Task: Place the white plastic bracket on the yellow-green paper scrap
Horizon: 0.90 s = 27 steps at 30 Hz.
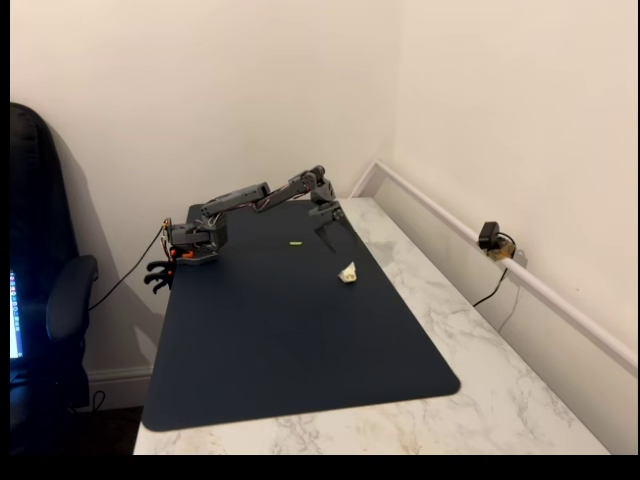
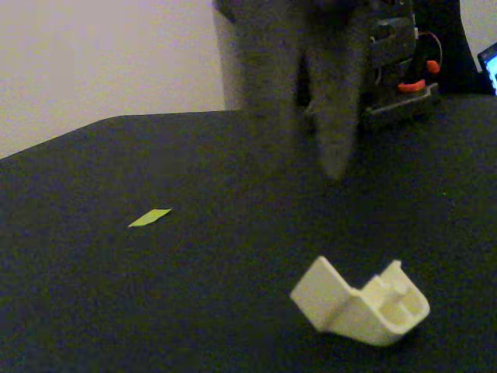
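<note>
Gripper (image 1: 327,235): empty, fingers parted, hovering over dark mat (image 1: 280,330) | white plastic bracket (image 2: 359,303): on mat just in front of gripper, untouched | yellow-green paper scrap (image 2: 149,217): off to gripper's side, bare | progress: pickup and placement remain.

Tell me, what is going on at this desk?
A small grey robot arm reaches over a dark mat. Its gripper hangs above the mat, holding nothing, with the fingers slightly apart. The white bracket lies on the mat just in front of it. The yellow-green scrap lies apart, bare, so the bracket is not yet placed.
</note>
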Tool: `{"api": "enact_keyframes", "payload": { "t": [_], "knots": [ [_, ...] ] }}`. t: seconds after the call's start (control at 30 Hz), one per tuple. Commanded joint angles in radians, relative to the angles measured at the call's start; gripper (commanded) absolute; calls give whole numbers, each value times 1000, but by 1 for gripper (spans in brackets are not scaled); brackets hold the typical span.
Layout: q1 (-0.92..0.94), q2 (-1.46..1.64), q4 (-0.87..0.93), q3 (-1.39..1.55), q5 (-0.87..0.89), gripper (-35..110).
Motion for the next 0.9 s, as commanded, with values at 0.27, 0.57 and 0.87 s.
{"api": "enact_keyframes", "payload": {
  "t": [0.27,0.57,0.87],
  "knots": [
    [-31,-11,40,-77,51,32],
    [-25,-77,44,-77,100,34],
    [-43,-89,46,-75,109,34]
  ]
}}
